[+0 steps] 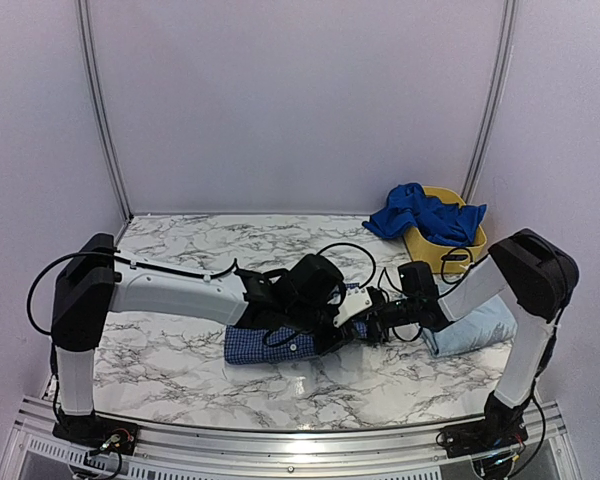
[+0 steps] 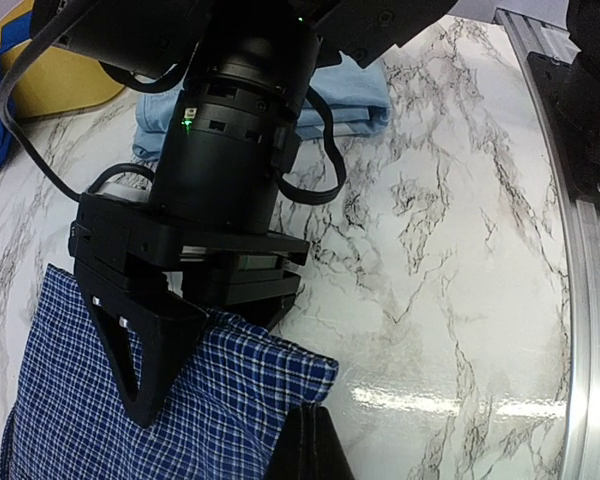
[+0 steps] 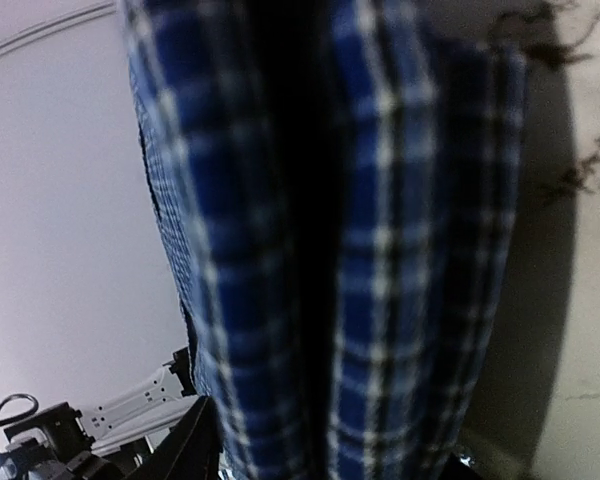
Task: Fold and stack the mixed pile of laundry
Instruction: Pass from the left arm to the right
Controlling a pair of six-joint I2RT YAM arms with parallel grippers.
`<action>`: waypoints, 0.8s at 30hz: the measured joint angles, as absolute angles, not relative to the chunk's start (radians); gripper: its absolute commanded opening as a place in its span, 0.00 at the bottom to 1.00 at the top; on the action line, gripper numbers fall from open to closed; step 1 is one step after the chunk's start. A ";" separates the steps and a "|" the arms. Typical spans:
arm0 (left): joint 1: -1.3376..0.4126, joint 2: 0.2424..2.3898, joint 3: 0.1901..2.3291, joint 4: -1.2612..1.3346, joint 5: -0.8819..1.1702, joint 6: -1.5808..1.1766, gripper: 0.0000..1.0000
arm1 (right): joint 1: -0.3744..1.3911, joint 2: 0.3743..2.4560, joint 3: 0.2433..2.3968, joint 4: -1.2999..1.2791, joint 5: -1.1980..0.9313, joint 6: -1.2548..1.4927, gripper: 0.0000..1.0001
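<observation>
- Top external view: the marble table (image 1: 180, 365) carries the navy-and-white check shirt (image 1: 265, 347) at its centre front, lying flat in a rough rectangle.
- Both arms reach over the shirt's right end. The left gripper (image 1: 325, 330) and right gripper (image 1: 352, 318) sit close together there, and their jaws are not legible from above.
- The pale sky-blue T-shirt (image 1: 475, 325) lies folded at the right, partly under the right arm.
- The royal-blue piece (image 1: 420, 212) is heaped in the yellow basket (image 1: 450, 250) at the far right.
- Left wrist view: the right gripper's black fingers (image 2: 140, 350) stand partly apart astride the shirt's right edge, with cloth between them. A firm pinch is not confirmed.
- The left gripper's own finger (image 2: 305, 445) shows at the bottom edge, against the shirt's corner. This gripper is fully closed. Whether cloth is caught in it cannot be told.
- An aluminium rail (image 2: 580, 300) runs down the right side.
- Right wrist view: check fabric fills the frame at very close range, with a dark fold running up the middle and marble visible to the right. The right gripper's fingers are barely visible here.
</observation>
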State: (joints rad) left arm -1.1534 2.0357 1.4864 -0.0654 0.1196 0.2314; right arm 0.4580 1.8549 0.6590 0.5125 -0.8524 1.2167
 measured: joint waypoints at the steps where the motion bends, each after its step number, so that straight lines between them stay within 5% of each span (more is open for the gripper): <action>1: -1.154 2.034 1.481 -0.064 0.120 0.232 0.00 | 0.458 1.860 0.660 0.522 -0.855 1.221 0.35; 4: -1.158 2.029 1.468 -0.063 0.119 0.233 0.00 | 0.458 1.875 0.667 0.530 -0.857 1.227 0.14; 6: -1.160 2.027 1.462 -0.062 0.119 0.233 0.09 | 0.458 1.882 0.675 0.522 -0.856 1.229 0.01; 13: -1.156 1.947 1.403 -0.052 0.039 0.160 0.94 | 0.458 1.868 0.825 0.233 -0.822 1.034 0.00; 14: -1.152 1.923 1.388 -0.049 0.022 0.140 0.98 | 0.458 1.856 0.856 0.167 -0.810 0.987 0.00; 24: -0.944 1.593 1.149 -0.028 -0.066 -0.184 0.99 | 0.424 1.698 1.125 -0.510 -0.561 0.506 0.00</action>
